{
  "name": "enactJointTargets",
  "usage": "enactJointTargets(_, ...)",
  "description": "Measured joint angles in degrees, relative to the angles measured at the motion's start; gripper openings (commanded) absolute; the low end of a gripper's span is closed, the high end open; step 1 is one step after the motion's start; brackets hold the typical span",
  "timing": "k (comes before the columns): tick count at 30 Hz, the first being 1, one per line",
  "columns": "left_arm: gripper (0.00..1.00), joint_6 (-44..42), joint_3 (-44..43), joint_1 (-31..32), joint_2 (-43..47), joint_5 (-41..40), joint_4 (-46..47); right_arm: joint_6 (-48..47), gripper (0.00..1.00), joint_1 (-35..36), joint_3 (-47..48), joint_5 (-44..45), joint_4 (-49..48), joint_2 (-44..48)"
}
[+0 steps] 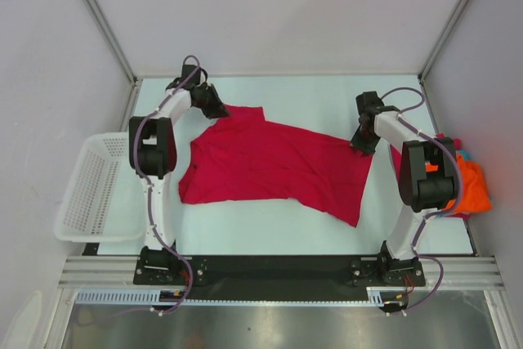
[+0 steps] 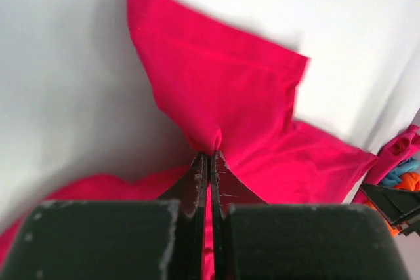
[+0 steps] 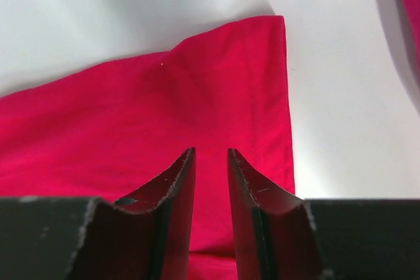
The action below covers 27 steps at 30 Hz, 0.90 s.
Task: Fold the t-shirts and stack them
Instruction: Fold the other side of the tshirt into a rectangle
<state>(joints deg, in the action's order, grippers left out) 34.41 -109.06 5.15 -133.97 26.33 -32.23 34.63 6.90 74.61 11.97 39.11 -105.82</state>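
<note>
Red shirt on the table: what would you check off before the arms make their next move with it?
1. Left gripper holds the red shirt: ok, shut on a pinch of cloth.
2. Right gripper holds it too: not ok, jaws apart over the cloth near a corner.
3. Shirt lies flat: not ok, it is creased and pulled up at the pinch.
4. Shirt is wholly on the table: ok.
5. Pile of other shirts is apart from it: cannot tell, the right arm hides the gap.
6. Basket is out of the way: ok, off to the left.
</note>
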Motion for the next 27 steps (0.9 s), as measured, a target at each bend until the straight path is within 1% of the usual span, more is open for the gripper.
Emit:
enactJointTargets(9,0.0,-1.1,-0.2,0.3,6.8,-0.9,-0.1,-0.5,0.32,0.0,0.0,-0.9,-0.5,-0.4)
enactJointTargets(12,0.0,-2.0,2.4,0.6,9.5,-0.7,0.7,-0.7,0.32,0.0,0.0,-1.3,-0.5,-0.4)
enactJointTargets(14,0.0,-2.8,6.5,1.0,12.4,-0.7,1.2,-0.8,0.32,0.0,0.0,-1.8,-0.6,-0.4)
enactJointTargets(17,0.0,-3.5,16.3,1.8,18.7,-0.7,2.4,-0.9,0.32,0.0,0.0,-2.4,-0.7,-0.3)
enactJointTargets(19,0.0,-3.5,24.5,2.6,23.5,-0.9,4.2,-0.9,0.32,0.0,0.0,-2.8,-0.7,-0.3)
enactJointTargets(22,0.0,-3.5,33.1,3.9,29.2,-1.6,5.1,-1.1,0.32,0.0,0.0,-3.2,-0.9,-0.3)
enactJointTargets(27,0.01,-3.5,42.3,5.7,38.0,-3.9,5.6,-1.3,0.33,0.0,0.0,-3.8,-0.9,-0.3)
